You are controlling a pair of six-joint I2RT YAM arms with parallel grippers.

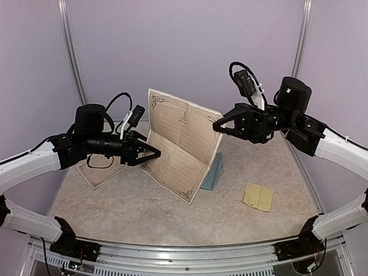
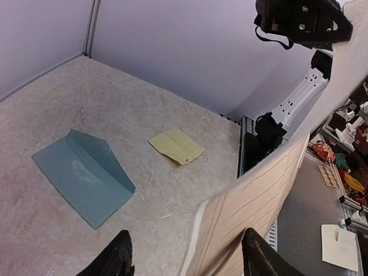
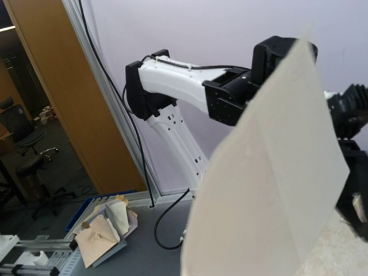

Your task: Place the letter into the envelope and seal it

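Letter is up in the air, roughly upright and creased down the middle, lower corner well above the surface. I read this as a mid-air regrip so it can be folded or steered down to the envelope. Right hand is clamped on the top right corner and carries the whole sheet. Left hand is well open with the letter's left edge between its fingers, not pinching yet. It probably needs to close on that edge before the right can let go. From the right wrist view the blank back of the letter blocks most of the picture, so there's no read on that hand's fingers there.

The envelope lies flat on the surface just behind the letter's lower right edge. Its flap is open and tilted up, so the mouth is accessible, and nothing is in it yet. Second sheet, same parchment look, lies flat under the left arm, out of play. Sticker sheet sits well right of the envelope, untouched, presumably for the seal.

Walls are plain lilac panels with metal frame posts. The surface is beige marbled laminate, matte.
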